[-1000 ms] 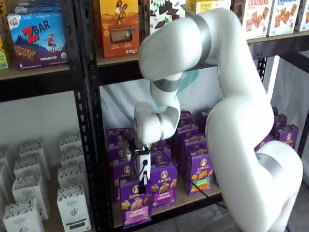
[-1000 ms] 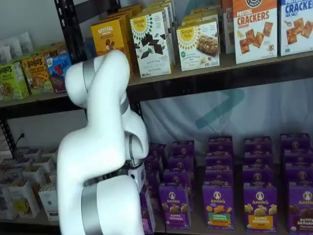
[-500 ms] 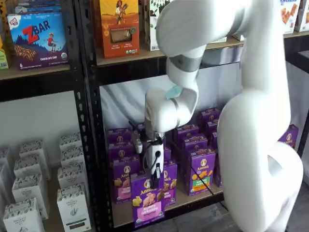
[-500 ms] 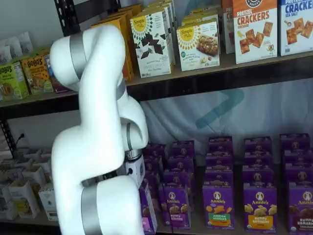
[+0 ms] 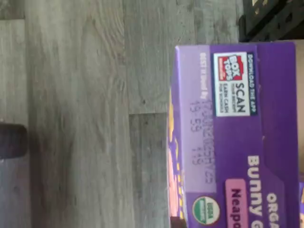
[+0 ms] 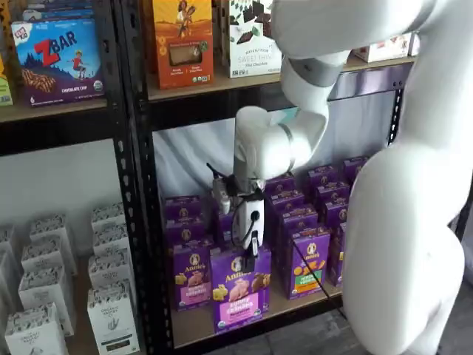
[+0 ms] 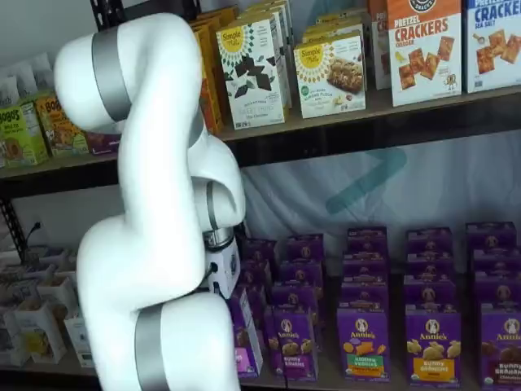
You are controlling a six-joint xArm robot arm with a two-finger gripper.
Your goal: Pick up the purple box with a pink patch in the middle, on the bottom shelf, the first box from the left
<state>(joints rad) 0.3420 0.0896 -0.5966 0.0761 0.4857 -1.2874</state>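
My gripper is shut on the top of the purple box, an upright Annie's box with a pink patch. It holds the box in front of the bottom shelf, out past the front edge. In a shelf view the box shows only partly behind the white arm, under the gripper body. The wrist view shows the box's purple top with a Box Tops label, over grey plank floor.
More purple Annie's boxes stand in rows on the bottom shelf, one with a pink patch and one with a green patch. A black rack post stands to the left. White boxes fill the neighbouring rack.
The gripper has carried the purple box to the right and slightly up, away from the left post. The arm's upper links have swung up and right.
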